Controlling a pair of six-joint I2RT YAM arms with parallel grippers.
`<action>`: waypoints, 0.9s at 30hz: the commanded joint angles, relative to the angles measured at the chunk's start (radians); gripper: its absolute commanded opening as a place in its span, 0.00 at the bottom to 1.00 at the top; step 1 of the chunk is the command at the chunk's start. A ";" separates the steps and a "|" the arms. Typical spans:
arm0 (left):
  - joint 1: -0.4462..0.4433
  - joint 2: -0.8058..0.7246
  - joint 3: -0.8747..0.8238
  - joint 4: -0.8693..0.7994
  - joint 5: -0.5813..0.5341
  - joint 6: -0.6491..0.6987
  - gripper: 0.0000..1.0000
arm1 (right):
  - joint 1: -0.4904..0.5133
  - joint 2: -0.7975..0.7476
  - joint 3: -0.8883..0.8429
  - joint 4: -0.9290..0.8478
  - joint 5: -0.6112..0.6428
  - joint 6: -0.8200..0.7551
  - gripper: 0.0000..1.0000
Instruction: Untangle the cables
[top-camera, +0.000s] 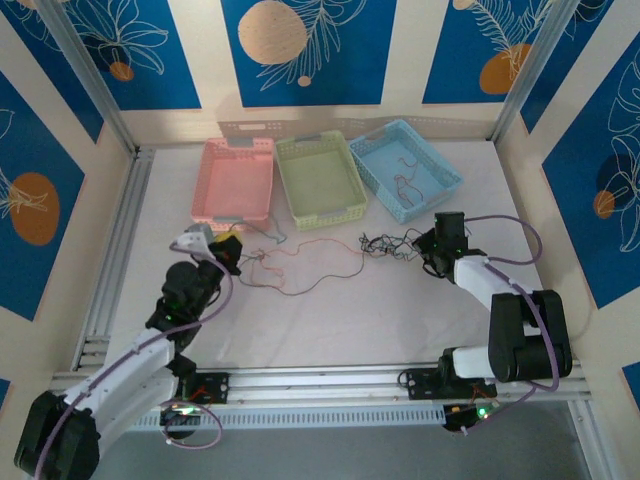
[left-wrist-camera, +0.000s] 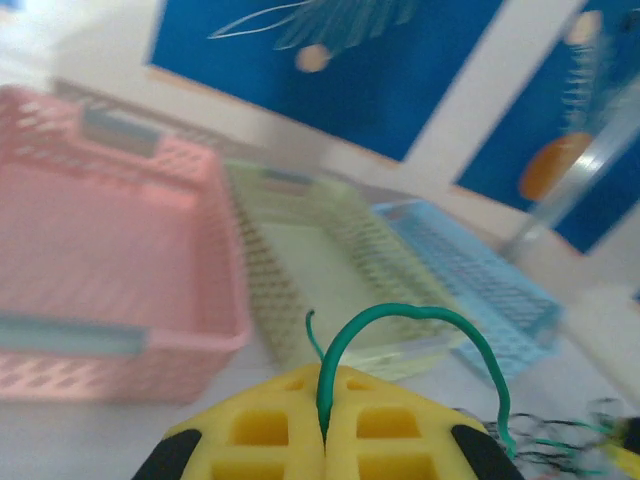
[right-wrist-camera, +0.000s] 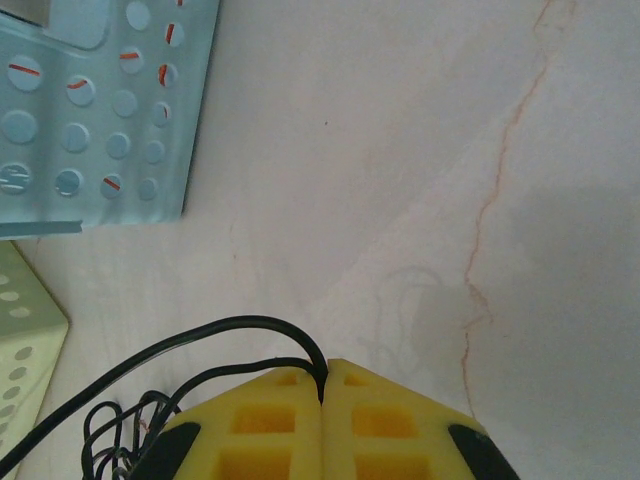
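Overhead view: white counter (top-camera: 330, 320) with a pink basket (top-camera: 237, 147), a green basket (top-camera: 315, 143) and a blue basket (top-camera: 400, 128) in a row along the far edge, the blue one nearest the far right corner. Inside the blue basket, one thin reddish cable (top-camera: 405, 183). Remaining cables (top-camera: 385, 244) in a dark knot on the counter just in front of the green and blue baskets, toward the right edge, with a reddish strand (top-camera: 315, 272) trailing leftward across the middle.

Grasped by the left end effector (top-camera: 230, 252), in front of the pink basket: a green cable (left-wrist-camera: 420, 312) arching up from between closed yellow pads (left-wrist-camera: 425, 415).

Grasped by the right end effector (top-camera: 428, 252), at the knot's right side: a black cable (right-wrist-camera: 230, 325) looping off to the left over the counter.
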 joint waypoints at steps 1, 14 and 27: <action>0.013 -0.012 0.162 -0.224 0.241 -0.007 0.00 | 0.005 0.008 0.031 -0.002 -0.013 -0.010 0.00; 0.013 -0.086 0.504 -0.942 0.348 0.101 0.00 | 0.006 0.019 0.038 -0.008 -0.009 -0.008 0.00; 0.015 -0.303 0.749 -1.333 -0.772 0.166 0.00 | 0.011 0.021 0.045 -0.023 0.011 -0.007 0.00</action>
